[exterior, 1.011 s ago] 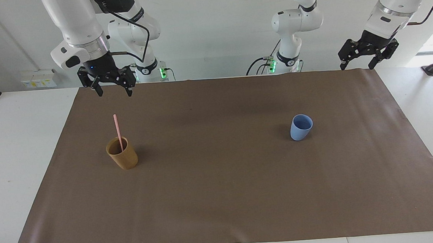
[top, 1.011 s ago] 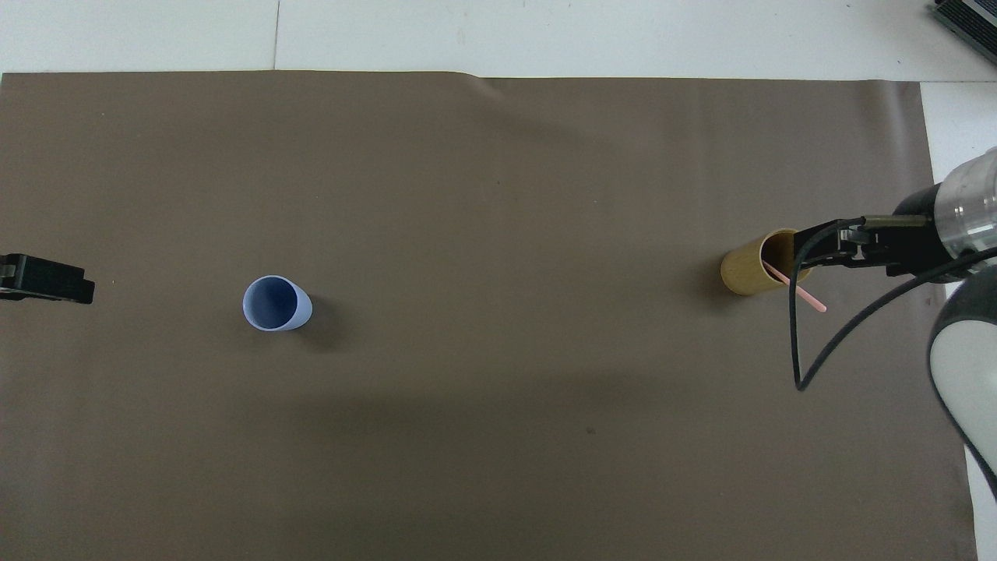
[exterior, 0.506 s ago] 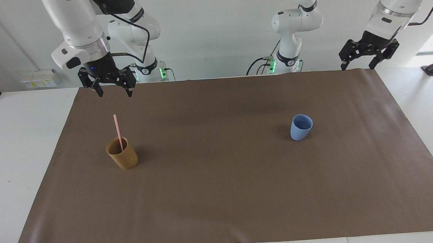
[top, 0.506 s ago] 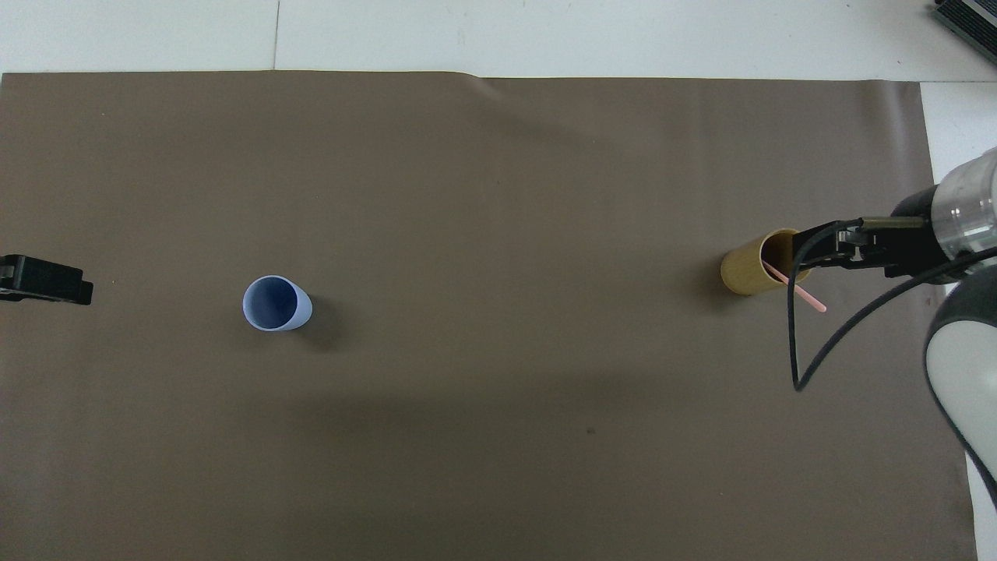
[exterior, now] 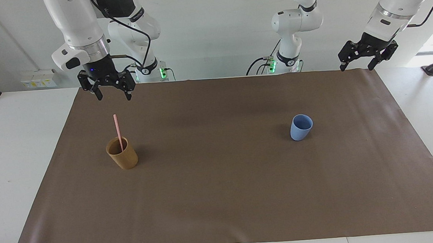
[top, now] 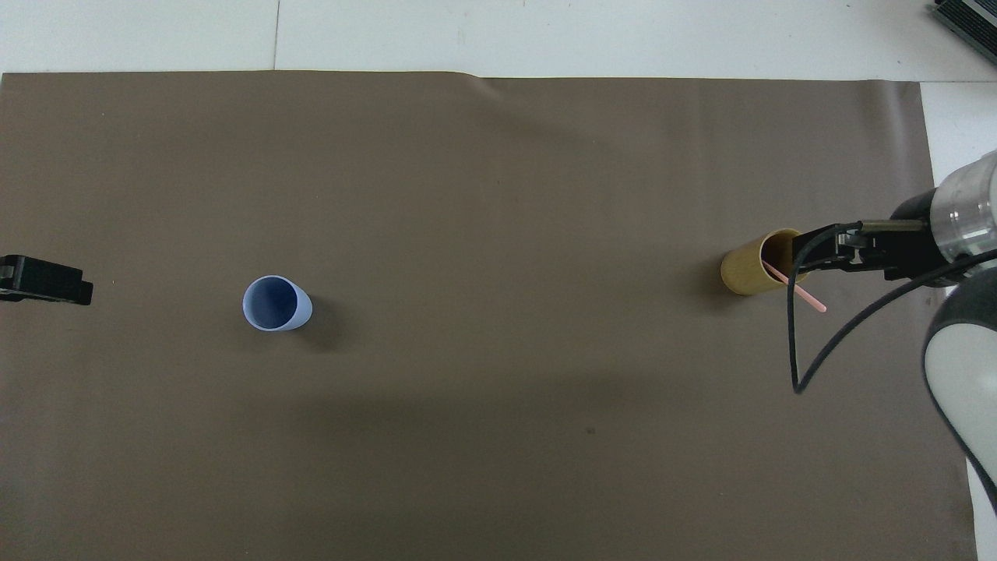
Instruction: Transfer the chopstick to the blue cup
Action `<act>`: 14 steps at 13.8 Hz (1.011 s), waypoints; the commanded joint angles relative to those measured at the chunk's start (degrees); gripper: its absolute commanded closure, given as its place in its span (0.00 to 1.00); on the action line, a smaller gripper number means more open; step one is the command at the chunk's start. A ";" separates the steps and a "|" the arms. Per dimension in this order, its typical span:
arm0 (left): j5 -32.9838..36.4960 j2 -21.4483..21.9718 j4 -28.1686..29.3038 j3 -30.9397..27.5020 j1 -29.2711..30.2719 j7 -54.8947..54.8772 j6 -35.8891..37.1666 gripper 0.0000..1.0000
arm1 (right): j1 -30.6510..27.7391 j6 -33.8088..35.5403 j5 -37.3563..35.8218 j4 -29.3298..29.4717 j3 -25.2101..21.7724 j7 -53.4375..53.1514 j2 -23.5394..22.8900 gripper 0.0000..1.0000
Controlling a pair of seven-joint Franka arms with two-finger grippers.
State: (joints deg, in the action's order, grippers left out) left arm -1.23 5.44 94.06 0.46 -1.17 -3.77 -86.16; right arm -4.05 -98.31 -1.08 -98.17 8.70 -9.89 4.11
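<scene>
**Hovering over the tan cup, nothing grabbed yet**

Sitting with the right gripper (exterior: 110,91) up in the air over the mat near the tan-brown cup (exterior: 122,153), fingers spread wide and holding nothing. Parking the left gripper (exterior: 364,58) over the mat's edge at the left arm's end, also wide open and empty, just waiting.

Leaning inside the tan-brown cup is the pale pink chopstick (exterior: 117,130), top half poking well above the rim. Standing toward the left arm's end of the brown mat (exterior: 222,197) is the blue cup (exterior: 300,127), upright, empty, well apart from the tan one.

Guessing here: looking light, stiff, thin and probably slick, so likely to pivot or slip in a loose pinch. Probably best pinching the exposed part just above the rim, then lifting straight up to avoid tipping the cup.
</scene>
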 commanded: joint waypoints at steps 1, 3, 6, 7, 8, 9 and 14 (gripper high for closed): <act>-0.26 2.29 5.68 0.50 0.29 -0.09 -3.91 0.00 | -1.22 -2.68 -0.15 -5.09 0.17 1.89 2.83 0.00; -0.35 2.29 8.32 0.50 -0.06 0.52 -6.29 0.00 | -1.75 -7.04 -0.68 -8.42 0.17 1.89 4.23 0.00; -1.58 2.29 13.15 0.68 -0.15 1.75 -11.90 0.00 | -2.80 -17.14 -0.77 -17.20 0.17 1.98 7.30 0.00; -1.75 2.20 14.74 0.68 -0.15 2.54 -13.92 0.00 | -2.81 -19.53 -0.77 -19.23 0.17 1.98 8.44 0.00; -1.76 2.20 16.58 0.77 -0.15 3.24 -16.29 0.00 | -2.81 -21.47 -0.77 -21.43 0.17 1.89 9.15 0.00; -2.28 2.20 18.25 0.77 -0.23 3.77 -18.58 0.00 | -2.81 -24.71 -0.77 -24.15 0.17 1.89 10.03 0.00; -2.99 0.80 26.95 0.77 -2.69 10.53 -31.84 0.00 | -2.98 -31.24 -0.77 -31.64 0.17 3.46 13.38 0.00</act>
State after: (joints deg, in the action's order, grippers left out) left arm -3.57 5.29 116.14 1.72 -2.24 3.39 -111.86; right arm -6.21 -127.65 -1.26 -126.44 8.57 -8.79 14.66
